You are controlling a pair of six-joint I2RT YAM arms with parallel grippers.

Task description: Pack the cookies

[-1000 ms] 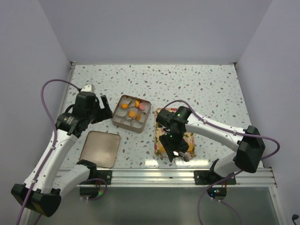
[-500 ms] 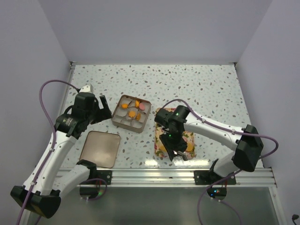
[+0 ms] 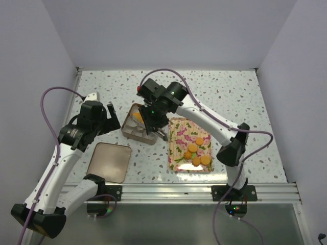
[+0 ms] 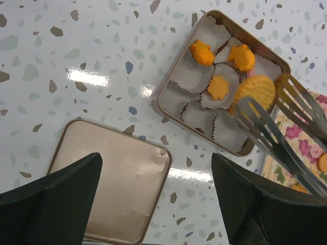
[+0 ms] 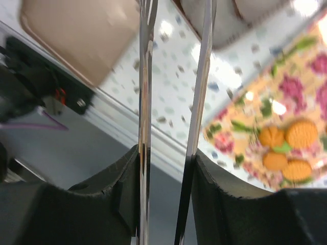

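Note:
Several round orange cookies (image 3: pixel 196 152) and a green one lie on the floral tray (image 3: pixel 180 131), which also shows in the right wrist view (image 5: pixel 301 92) with the cookies (image 5: pixel 300 133). My right gripper (image 3: pixel 153 120) is shut on metal tongs (image 4: pixel 286 130) over the tin (image 3: pixel 132 135). The tongs (image 5: pixel 145 76) pinch one round orange cookie (image 4: pixel 254 92) just above the paper cups. Four shaped orange cookies (image 4: pixel 218 88) lie in the cups. My left gripper (image 3: pixel 109 118) hangs open and empty left of the tin (image 4: pixel 163 97).
The tin's tan lid (image 3: pixel 109 162) lies flat at the near left, also in the left wrist view (image 4: pixel 110 178). The metal rail (image 3: pixel 168 191) runs along the near table edge. Purple cables loop from both arms.
My right arm has swung from the near end of the tray up and left to the tin, carrying the tongs. The tray's cookies are now uncovered. My left arm has barely moved.

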